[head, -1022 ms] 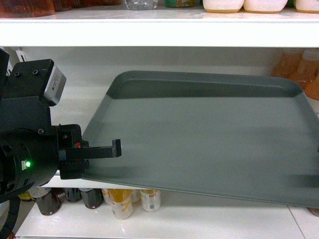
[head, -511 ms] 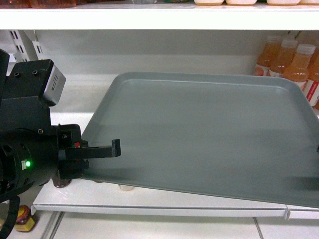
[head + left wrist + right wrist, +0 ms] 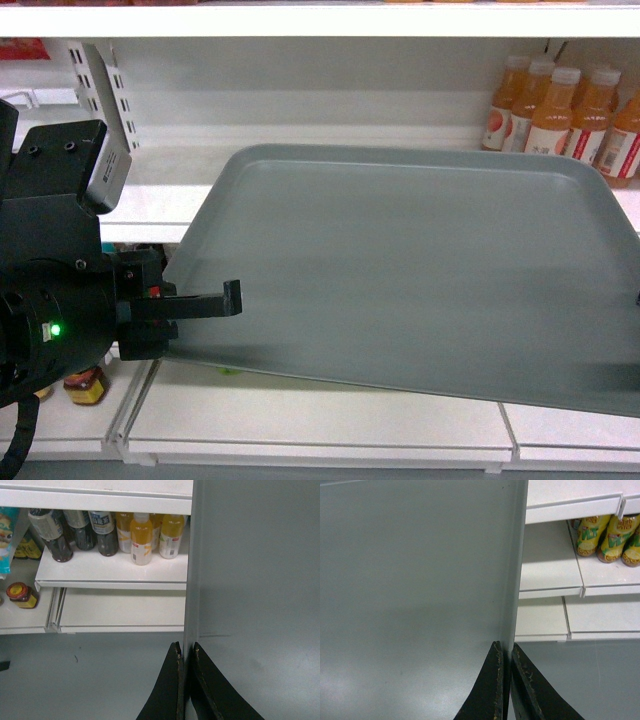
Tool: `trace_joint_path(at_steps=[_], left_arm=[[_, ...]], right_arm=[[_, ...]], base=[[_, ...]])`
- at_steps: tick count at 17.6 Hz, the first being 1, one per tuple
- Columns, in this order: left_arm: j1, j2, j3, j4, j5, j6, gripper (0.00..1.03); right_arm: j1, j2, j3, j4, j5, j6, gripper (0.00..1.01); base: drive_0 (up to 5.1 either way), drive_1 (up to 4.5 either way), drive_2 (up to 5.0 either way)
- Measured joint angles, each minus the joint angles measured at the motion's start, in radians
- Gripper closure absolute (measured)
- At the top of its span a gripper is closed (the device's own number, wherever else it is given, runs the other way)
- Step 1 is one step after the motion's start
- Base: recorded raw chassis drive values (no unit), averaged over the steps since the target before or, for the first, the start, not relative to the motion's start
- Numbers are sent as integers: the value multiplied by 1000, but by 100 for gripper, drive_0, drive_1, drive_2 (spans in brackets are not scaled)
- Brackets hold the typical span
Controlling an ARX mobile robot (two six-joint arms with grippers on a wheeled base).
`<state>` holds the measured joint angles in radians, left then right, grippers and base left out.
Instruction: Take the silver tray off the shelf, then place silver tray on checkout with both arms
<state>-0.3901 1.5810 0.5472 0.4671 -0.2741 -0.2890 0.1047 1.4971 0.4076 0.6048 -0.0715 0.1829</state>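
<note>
The silver tray (image 3: 400, 260) hangs level in front of the shelf (image 3: 150, 205), off its boards. My left gripper (image 3: 232, 305) is shut on the tray's left rim. In the left wrist view the gripper (image 3: 186, 647) has its two black fingers pinching the thin edge of the tray (image 3: 250, 580). In the right wrist view my right gripper (image 3: 506, 647) is shut the same way on the opposite rim of the tray (image 3: 420, 580). In the head view the right gripper is cut off at the right border. The checkout is out of view.
Orange juice bottles (image 3: 560, 110) stand on the shelf at the back right, beside a slotted upright (image 3: 100, 90) at the left. Lower boards carry a small jar (image 3: 85, 385), dark and yellow bottles (image 3: 135, 535) and yellow packs (image 3: 605, 535). Grey floor (image 3: 75, 680) lies below.
The shelves behind have slid up and grown smaller in the head view, with lower boards coming into sight. Tray and left gripper keep the same place in the view.
</note>
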Motion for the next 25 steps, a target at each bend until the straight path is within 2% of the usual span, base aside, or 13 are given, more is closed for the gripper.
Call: trace_joint_path(at_steps=[25], left_arm=[[-2, 0, -2, -1, -2, 0, 100]], right_arm=[[0, 0, -4, -5, 0, 0, 98]], base=[[7, -417, 432]])
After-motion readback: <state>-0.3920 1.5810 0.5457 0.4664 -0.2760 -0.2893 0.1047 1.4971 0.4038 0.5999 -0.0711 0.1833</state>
